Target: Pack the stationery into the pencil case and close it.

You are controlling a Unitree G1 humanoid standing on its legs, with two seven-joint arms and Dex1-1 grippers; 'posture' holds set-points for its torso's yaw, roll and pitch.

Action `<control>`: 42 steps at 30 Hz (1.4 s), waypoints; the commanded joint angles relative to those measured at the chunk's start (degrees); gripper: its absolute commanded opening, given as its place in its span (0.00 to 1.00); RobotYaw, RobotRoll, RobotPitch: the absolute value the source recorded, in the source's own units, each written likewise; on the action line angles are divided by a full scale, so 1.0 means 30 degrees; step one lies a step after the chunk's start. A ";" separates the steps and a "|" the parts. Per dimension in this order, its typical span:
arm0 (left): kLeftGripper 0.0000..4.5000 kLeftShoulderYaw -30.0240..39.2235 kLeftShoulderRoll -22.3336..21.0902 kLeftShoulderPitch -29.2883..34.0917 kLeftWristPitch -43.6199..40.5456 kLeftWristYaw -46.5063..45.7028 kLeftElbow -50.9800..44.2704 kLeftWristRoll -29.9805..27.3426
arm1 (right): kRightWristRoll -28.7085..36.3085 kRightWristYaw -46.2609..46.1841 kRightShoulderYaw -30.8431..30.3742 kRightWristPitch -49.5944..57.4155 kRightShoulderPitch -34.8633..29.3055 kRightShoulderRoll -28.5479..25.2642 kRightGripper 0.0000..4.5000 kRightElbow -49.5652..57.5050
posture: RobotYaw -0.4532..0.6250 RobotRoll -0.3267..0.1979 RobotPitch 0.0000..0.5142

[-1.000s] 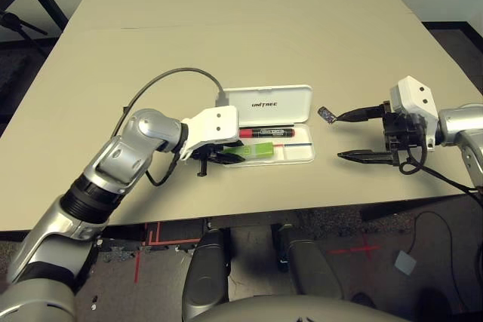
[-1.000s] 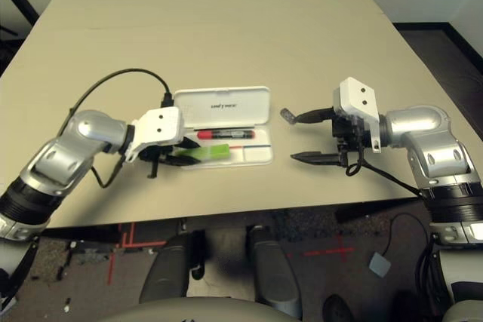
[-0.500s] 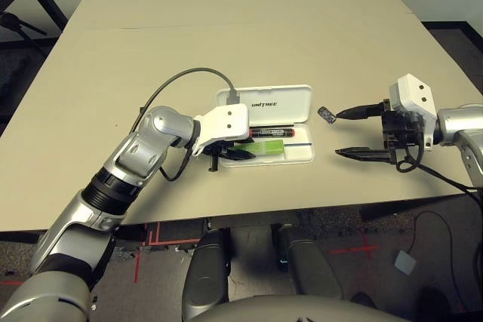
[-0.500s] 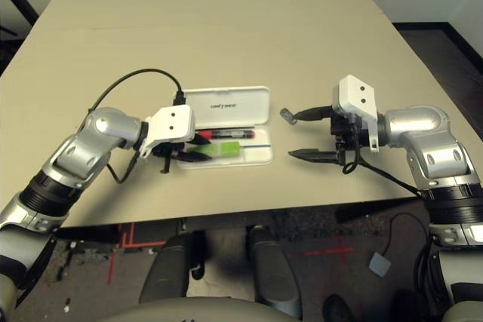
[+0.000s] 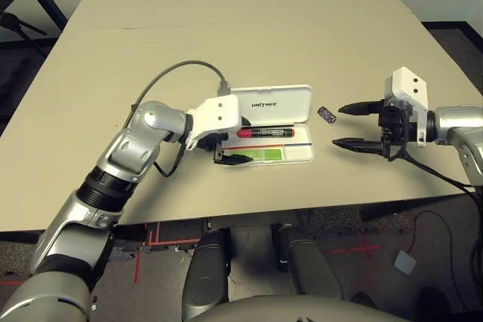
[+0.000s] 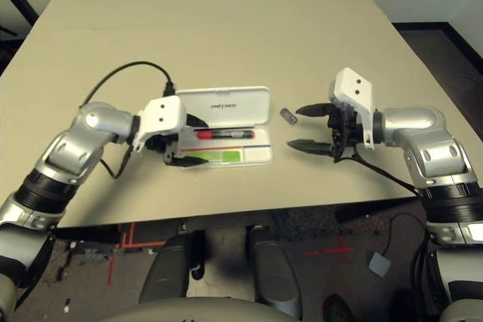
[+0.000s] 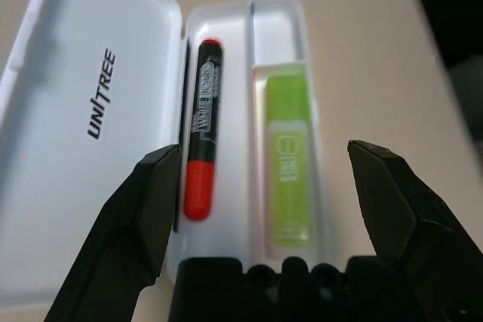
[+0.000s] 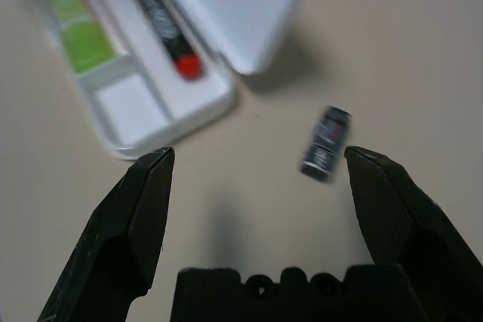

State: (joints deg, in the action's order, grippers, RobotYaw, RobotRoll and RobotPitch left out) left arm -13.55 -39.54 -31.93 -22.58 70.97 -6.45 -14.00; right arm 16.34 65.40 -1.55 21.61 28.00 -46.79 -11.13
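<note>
The white pencil case point(image 5: 299, 155) lies open near the table's front, its lid point(image 5: 272, 103) folded back. A red-capped marker point(image 5: 266, 133) lies in the compartment next to the hinge. The lime-green highlighter point(image 7: 287, 167) lies flat in the near compartment. My left gripper point(image 5: 229, 148) hovers open at the case's left end, holding nothing. A small dark block point(image 5: 327, 115) rests on the table just right of the case. My right gripper point(image 5: 339, 125) is open, its fingertips point(image 8: 155, 167) just right of the block point(image 8: 324, 152) and not touching it.
The beige table point(image 5: 226, 28) stretches far beyond the case, with wide bare room behind and to both sides. Its front edge runs close below the case. A grey cable point(image 5: 177, 69) arcs from my left wrist over the tabletop.
My left gripper has opened and let go of the highlighter, which now lies in the case. The left gripper moved only slightly. The right gripper edged closer to the block.
</note>
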 commanded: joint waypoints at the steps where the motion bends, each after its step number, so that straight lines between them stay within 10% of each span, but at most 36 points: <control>1: 0.99 0.1174 -0.0678 0.0582 -0.0392 0.0384 -0.0603 -0.1149 | -0.0490 -0.1219 0.0130 0.1187 0.0694 0.0222 1.00 -0.1015 | 0.39 0.62 0.37; 27: 0.99 0.2811 -0.2580 0.2404 0.1699 0.1387 0.1436 -0.1531 | -0.3340 -0.4360 -0.1644 0.3279 0.3994 0.3548 1.00 -0.4665 | 0.43 0.62 0.35; 39: 1.00 0.3342 -0.2887 0.2588 0.1213 0.1084 0.0735 -0.1781 | -0.4006 -0.4222 -0.2165 0.3036 0.3715 0.3550 0.10 -0.5158 | 0.44 0.62 0.35; 42: 1.00 0.3352 -0.2941 0.2654 0.1303 0.1116 0.0661 -0.1770 | -0.3942 -0.3940 -0.2108 0.3000 0.3924 0.3329 0.07 -0.5161 | 0.44 0.62 0.35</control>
State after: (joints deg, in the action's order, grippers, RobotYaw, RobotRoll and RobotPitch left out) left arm -4.38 -47.73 -24.65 -18.55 74.07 -3.71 -18.47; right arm 5.07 53.15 -7.94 30.34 39.85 -35.97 -25.13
